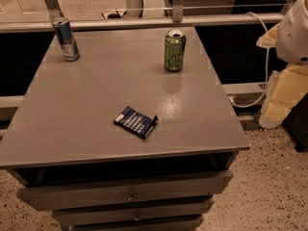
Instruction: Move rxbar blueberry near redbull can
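One snack bar (136,121) lies flat near the front middle of the tabletop (86,105). Two cans stand upright: a blue-and-silver can (66,39) at the far left corner and a green can (174,50) at the far right of centre. Only bare surface lies between the bar and the blue-and-silver can. The gripper is in view, open and empty above the table; its white shell shows at the right edge.

Looks like a lab or test bay: speckled hard floor (269,177), grey drawer cabinet (130,194) with a painted tabletop (96,105), white cable (263,57) trailing, padded gripper fingers at right, white robot shell (296,30) at the edge, its tool in frame.
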{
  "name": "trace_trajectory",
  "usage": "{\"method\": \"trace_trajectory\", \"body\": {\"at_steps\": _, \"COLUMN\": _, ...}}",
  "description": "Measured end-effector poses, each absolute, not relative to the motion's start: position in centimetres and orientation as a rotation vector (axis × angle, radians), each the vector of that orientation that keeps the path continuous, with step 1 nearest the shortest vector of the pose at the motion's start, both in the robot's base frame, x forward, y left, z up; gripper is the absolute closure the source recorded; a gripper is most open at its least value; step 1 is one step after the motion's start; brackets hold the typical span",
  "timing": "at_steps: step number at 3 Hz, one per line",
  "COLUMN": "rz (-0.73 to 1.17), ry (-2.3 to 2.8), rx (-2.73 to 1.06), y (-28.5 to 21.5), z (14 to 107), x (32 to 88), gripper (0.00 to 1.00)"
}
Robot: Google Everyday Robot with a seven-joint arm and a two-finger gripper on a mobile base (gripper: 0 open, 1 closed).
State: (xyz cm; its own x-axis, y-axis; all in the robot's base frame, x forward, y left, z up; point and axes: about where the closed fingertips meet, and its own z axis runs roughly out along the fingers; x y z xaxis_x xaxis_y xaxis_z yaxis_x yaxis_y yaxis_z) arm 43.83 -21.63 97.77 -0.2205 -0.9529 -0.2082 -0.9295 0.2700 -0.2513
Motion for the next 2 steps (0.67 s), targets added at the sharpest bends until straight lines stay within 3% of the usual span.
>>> {"method": "trace_trajectory", "body": {"at_steps": 1, "rz": -0.104, "ry": 2.228, "rx": -1.722, "y": -21.6, "z": 97.8, "x": 43.8, "gripper": 0.0}}
{"method": "trace_trajectory", "body": {"at_steps": 2, "rz": 0.021, "ry": 2.174, "rx": -1.744, "y": -19.6, "z": 95.8, "x": 44.9, "gripper": 0.0}}
